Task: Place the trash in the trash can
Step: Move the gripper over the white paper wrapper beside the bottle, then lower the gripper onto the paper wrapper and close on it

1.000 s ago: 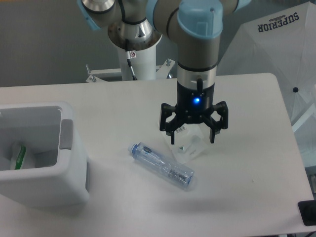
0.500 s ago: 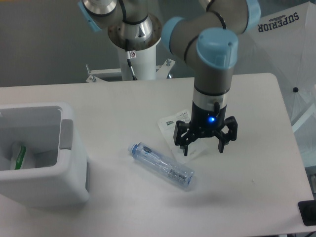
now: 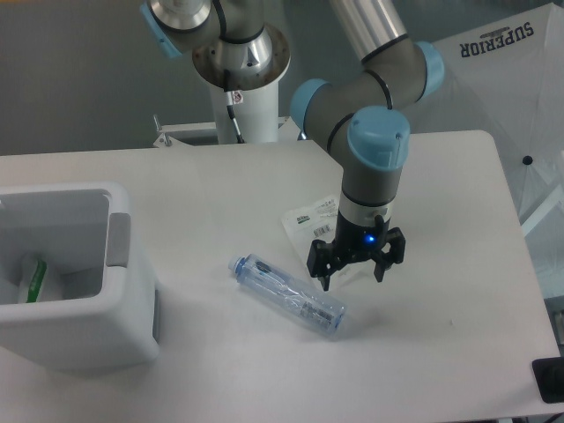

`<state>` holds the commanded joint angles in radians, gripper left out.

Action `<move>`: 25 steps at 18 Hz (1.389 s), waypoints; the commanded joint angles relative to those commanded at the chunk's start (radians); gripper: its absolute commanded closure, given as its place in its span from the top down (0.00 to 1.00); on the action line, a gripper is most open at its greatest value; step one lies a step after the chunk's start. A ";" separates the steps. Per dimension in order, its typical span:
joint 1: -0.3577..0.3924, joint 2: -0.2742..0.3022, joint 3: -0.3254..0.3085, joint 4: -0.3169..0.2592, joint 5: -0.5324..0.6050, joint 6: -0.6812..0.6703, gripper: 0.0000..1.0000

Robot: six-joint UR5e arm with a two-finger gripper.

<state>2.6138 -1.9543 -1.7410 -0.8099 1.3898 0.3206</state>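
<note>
A clear blue-tinted plastic bottle (image 3: 289, 296) lies on its side on the white table, cap toward the left. A translucent white wrapper (image 3: 310, 220) with a barcode lies flat just behind it. My gripper (image 3: 352, 275) hangs open low over the near edge of the wrapper, just right of the bottle's base, with nothing between its fingers. The white trash can (image 3: 79, 344) stands at the left edge of the table, well away from the gripper, and a green-and-white item (image 3: 33, 278) lies inside it.
The arm's white pedestal (image 3: 245, 110) rises at the back of the table. A white sheet printed "SUPERIOR" (image 3: 511, 79) hangs off the right side. A dark object (image 3: 550, 381) sits at the lower right corner.
The gripper has moved right and down toward the table, uncovering most of the wrapper, then shifted slightly left and lower. It stays open. Bottle and wrapper have not moved.
</note>
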 joint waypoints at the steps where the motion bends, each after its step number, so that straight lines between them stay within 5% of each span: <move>1: 0.011 0.002 -0.005 -0.002 0.002 -0.002 1.00; 19: 0.046 0.000 -0.121 0.009 0.046 -0.028 0.99; 25: 0.037 -0.018 -0.137 0.017 0.046 -0.032 0.89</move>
<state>2.6507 -1.9726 -1.8776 -0.7931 1.4358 0.2884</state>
